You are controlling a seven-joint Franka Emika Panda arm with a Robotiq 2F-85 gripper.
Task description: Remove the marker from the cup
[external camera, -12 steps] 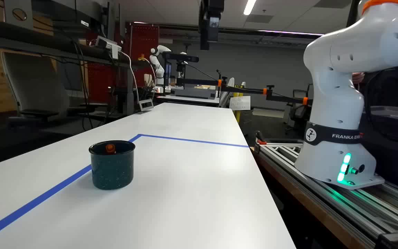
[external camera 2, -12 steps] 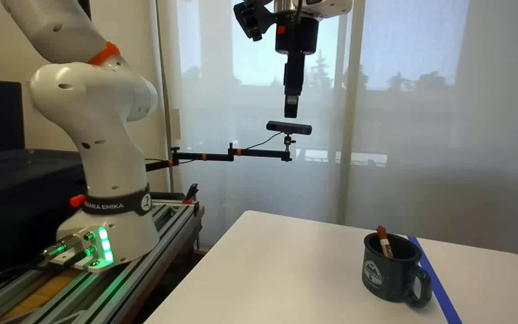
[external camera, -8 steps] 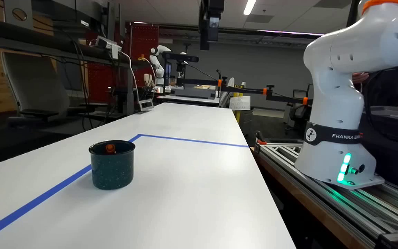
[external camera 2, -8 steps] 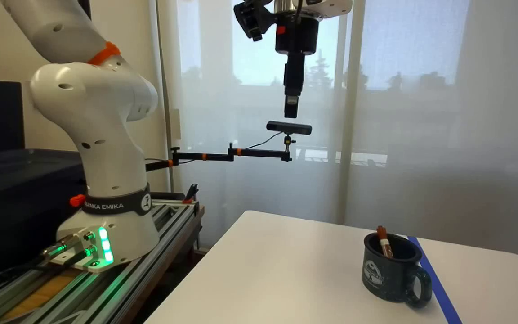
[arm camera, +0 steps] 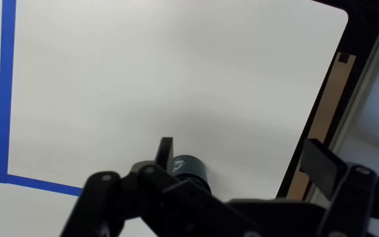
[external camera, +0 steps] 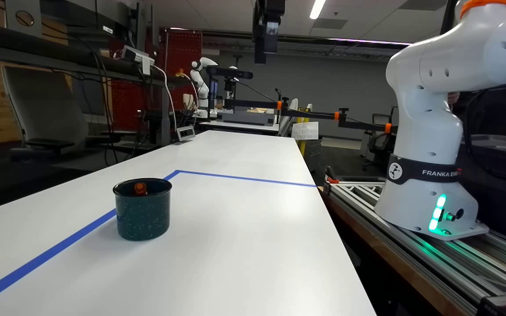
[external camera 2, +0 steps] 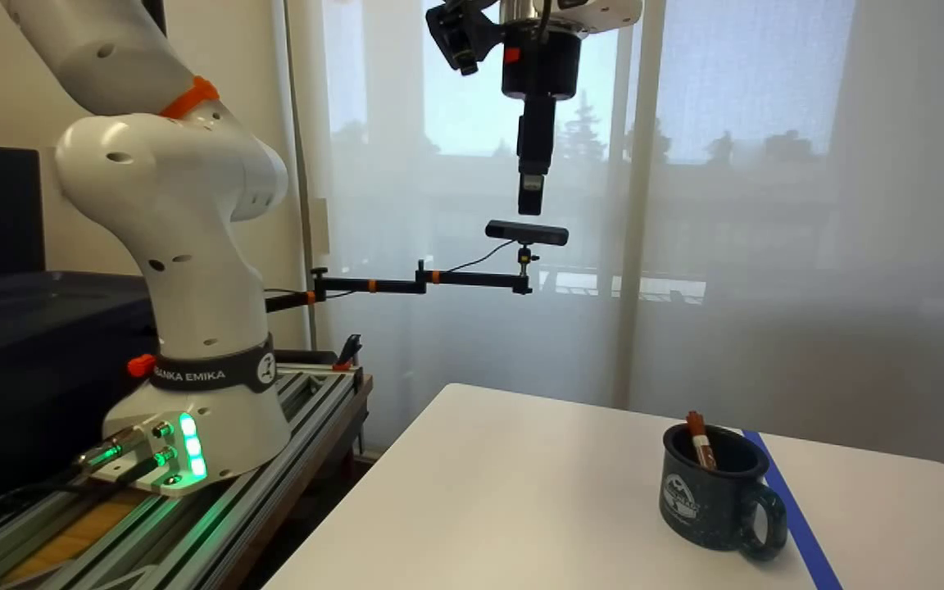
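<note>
The dark teal-green cup (external camera: pixel 143 217) stands upright on the white table in both exterior views; its handle and a white logo show in an exterior view (external camera 2: pixel 710 512). The marker (external camera 2: pixel 701 442), red-orange with a pale band, leans inside the cup with its tip above the rim. In an exterior view only its orange end (external camera: pixel 140 189) shows. My gripper (external camera 2: pixel 530 197) hangs high above the table, pointing down, away from the cup. In the wrist view my gripper (arm camera: pixel 240 151) is open and empty. The cup (arm camera: pixel 190 164) is partly hidden behind a finger there, and the marker is hidden.
Blue tape (arm camera: pixel 6 98) runs along the table (external camera: pixel 244 245), passing beside the cup. A camera on a jointed arm (external camera 2: pixel 526 233) reaches out over the table edge in an exterior view. The robot's rail frame (external camera: pixel 411 245) borders the table. A curtained window (external camera 2: pixel 767 246) stands behind.
The arm, gripper, cup and marker have not visibly moved. Only a person's hand behind the robot base has shifted slightly.
</note>
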